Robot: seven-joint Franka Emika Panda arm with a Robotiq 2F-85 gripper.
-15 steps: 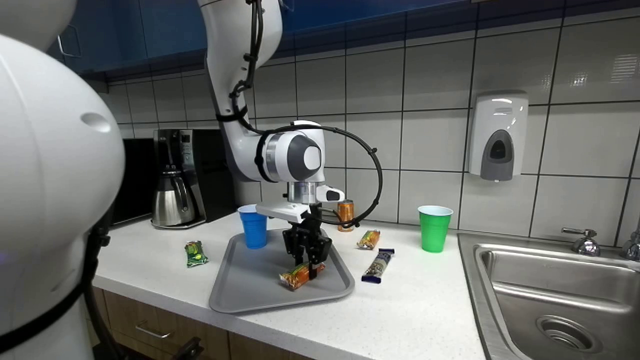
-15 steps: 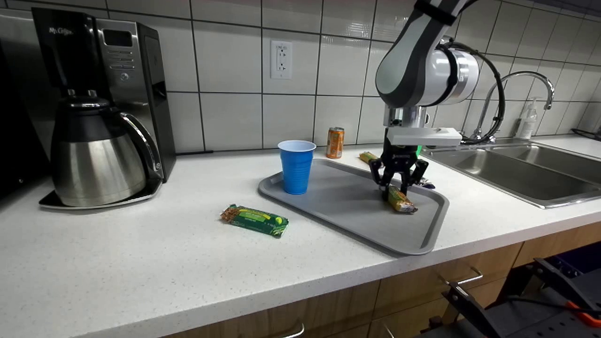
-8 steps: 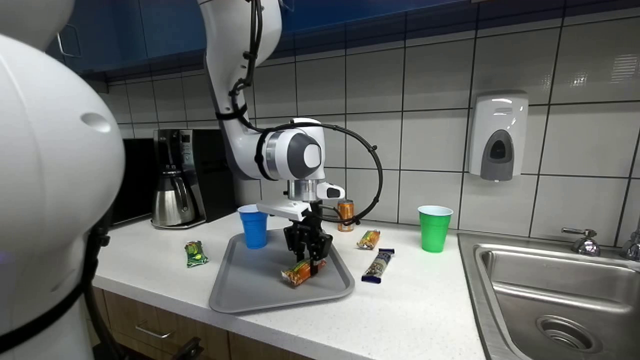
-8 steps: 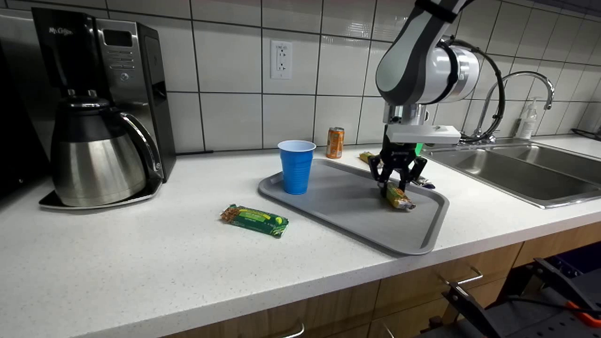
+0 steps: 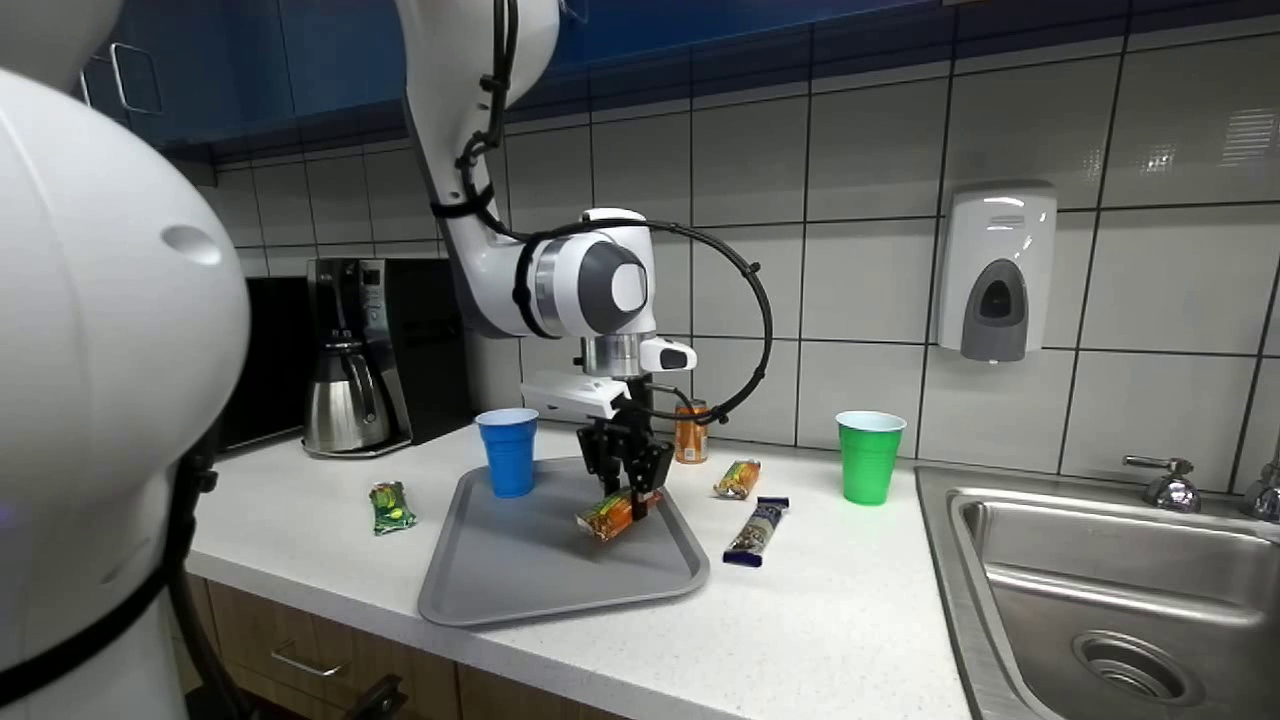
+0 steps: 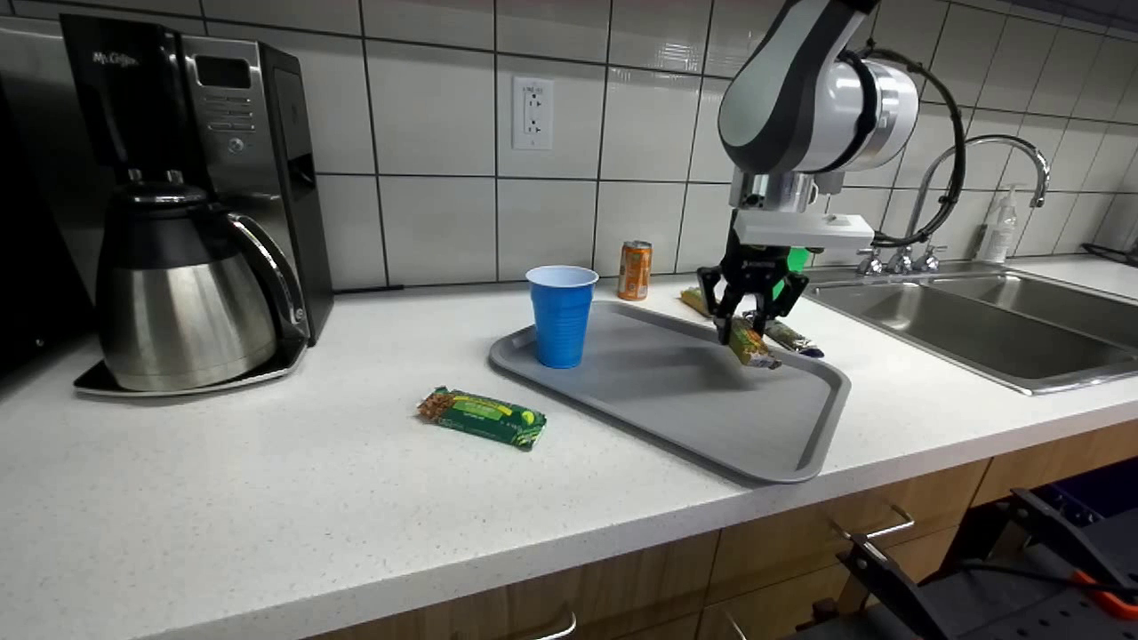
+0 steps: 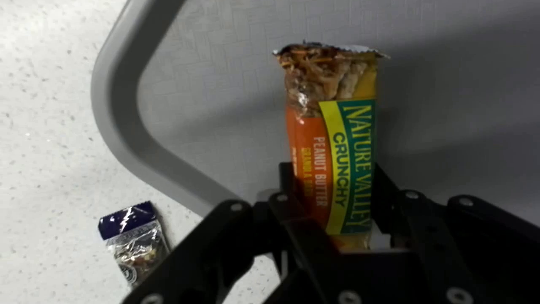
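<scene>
My gripper (image 7: pixel 331 177) is shut on an orange Nature Valley peanut butter granola bar (image 7: pixel 333 131), one finger against each long side. The bar's lower end disappears between the dark fingers in the wrist view. In both exterior views the gripper (image 5: pixel 625 500) holds this bar (image 6: pixel 752 348) above the grey tray (image 6: pixel 658 391), and a shadow falls on the tray beneath. A blue cup (image 5: pixel 509 455) stands upright on the tray at its back corner. Beside the tray lies a dark blue and silver bar (image 7: pixel 136 242), on the counter.
A second orange bar (image 5: pixel 738 479), an orange can (image 5: pixel 690 436) and a green cup (image 5: pixel 870 458) are on the counter beyond the tray. A green bar (image 6: pixel 482 418) lies on the other side, near the coffee maker (image 6: pixel 191 284). A sink (image 5: pixel 940 570) is set in the counter.
My gripper has risen from the tray and shifted slightly toward the back, with the orange bar lifted in it. The other objects have stayed in place.
</scene>
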